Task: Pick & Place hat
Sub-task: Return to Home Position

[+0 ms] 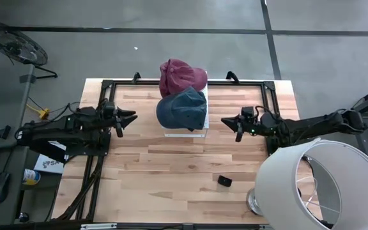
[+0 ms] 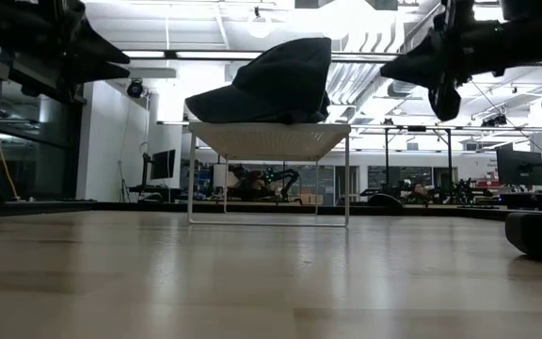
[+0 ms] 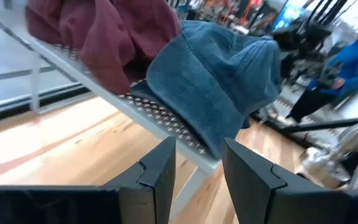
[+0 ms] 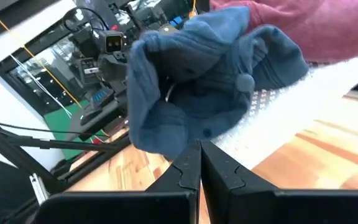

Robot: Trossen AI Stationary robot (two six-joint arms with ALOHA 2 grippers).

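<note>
Over the bench (image 1: pixel 171 172) we have both arms off the caps, one on either side of the white shelf (image 1: pixel 185 133). The left hand (image 1: pixel 131 117) hangs just left of the shelf and apart from it. In the left wrist view its fingers (image 3: pixel 160 165) stand apart, released, with nothing between them. The right hand (image 1: pixel 225 121) hangs to the right of the shelf, also clear of it. Through the right wrist view we see its fingers (image 4: pixel 188 165) pressed together, clenched on nothing.

Now the caps: the blue cap (image 1: pixel 183 108) sits on the near part of the shelf, and the red cap (image 1: pixel 183 76) sits on the far part, the two touching. From the low view the cap (image 2: pixel 271 85) rests on top of the shelf (image 2: pixel 271 141), which stands raised on thin legs.

Elsewhere, we spot a small black object (image 1: pixel 225 181) lying on the bench, and a white lampshade (image 1: pixel 321 185) at the right corner.
</note>
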